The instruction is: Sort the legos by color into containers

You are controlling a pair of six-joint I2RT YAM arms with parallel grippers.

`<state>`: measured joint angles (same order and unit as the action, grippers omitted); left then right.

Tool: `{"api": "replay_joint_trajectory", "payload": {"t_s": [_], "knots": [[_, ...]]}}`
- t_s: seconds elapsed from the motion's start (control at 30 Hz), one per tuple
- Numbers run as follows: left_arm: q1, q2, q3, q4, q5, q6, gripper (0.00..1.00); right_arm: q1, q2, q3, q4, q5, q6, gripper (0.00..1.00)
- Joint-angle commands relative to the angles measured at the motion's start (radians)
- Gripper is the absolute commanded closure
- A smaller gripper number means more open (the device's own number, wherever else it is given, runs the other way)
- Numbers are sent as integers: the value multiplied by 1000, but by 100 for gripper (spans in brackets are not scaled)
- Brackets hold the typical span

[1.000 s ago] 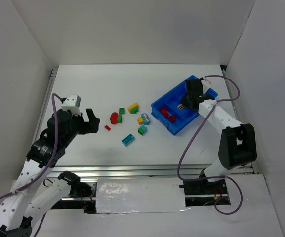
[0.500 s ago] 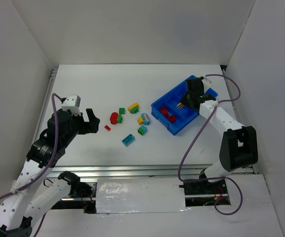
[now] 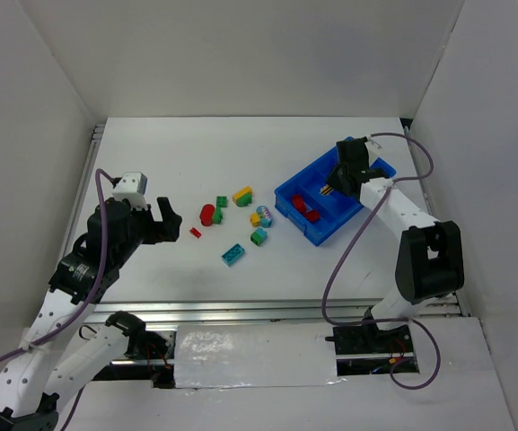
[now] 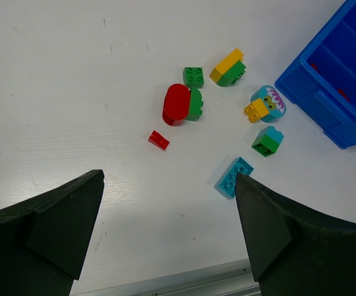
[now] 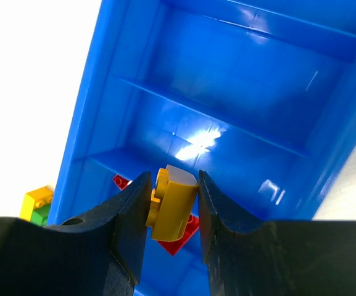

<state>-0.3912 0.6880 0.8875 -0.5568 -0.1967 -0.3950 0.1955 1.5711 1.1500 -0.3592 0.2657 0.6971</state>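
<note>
Your right jaws are clamped on a yellow brick (image 5: 173, 206), one finger on each side of it. They hold it above the blue tray (image 3: 287, 193), inside the line of its outer rim. Under it in the wrist view are a blue divider and a red brick (image 5: 181, 237) lying in the end compartment. You cannot tell which of the two compartments is straight below. The other two compartments in that view show only blue floor.

The tray sits at an angle on the bench (image 3: 151, 153), toward the right side, its far corner near the right edge. Your left jaws stand wide apart and grip nothing, above the left part of the bench with white surface under them.

The loose legos lie mid-bench, between the left jaws and the tray:
- a small red piece (image 4: 158, 140), nearest the left jaws
- a teal flat brick (image 4: 233, 177)
- a red round piece (image 4: 176, 103), touching a green one
- a teal-and-yellow piece (image 4: 265, 105), near the tray's corner but apart from it
</note>
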Motion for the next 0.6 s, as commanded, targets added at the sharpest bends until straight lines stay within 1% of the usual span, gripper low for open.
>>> {"api": "replay_joint_trajectory", "payload": {"t_s": [0.0,0.03,0.13,0.17,0.23,0.3,0.43,0.5,0.53,0.57], "knots": [[5,7,7,29,13,8,0,-5,50,76,34,7,-15,95],[6,7,7,29,14,8,0,-7,62,83,28,9,-16,91],[5,7,7,28,17,8,1,-7,93,109,22,3,-19,45],[5,5,5,28,16,8,1,-5,99,123,14,4,-16,32],[5,4,5,29,17,8,0,-1,78,125,9,10,-22,26],[5,4,5,31,19,8,1,8,55,123,12,26,-25,16],[6,10,7,29,20,8,0,24,-28,128,-6,0,-41,15],[6,10,5,28,22,8,1,70,-72,108,17,-19,-59,10],[6,10,5,29,22,8,0,93,-112,96,19,-17,-68,1],[6,11,5,29,22,8,0,143,-127,96,8,-17,-79,1]]}}
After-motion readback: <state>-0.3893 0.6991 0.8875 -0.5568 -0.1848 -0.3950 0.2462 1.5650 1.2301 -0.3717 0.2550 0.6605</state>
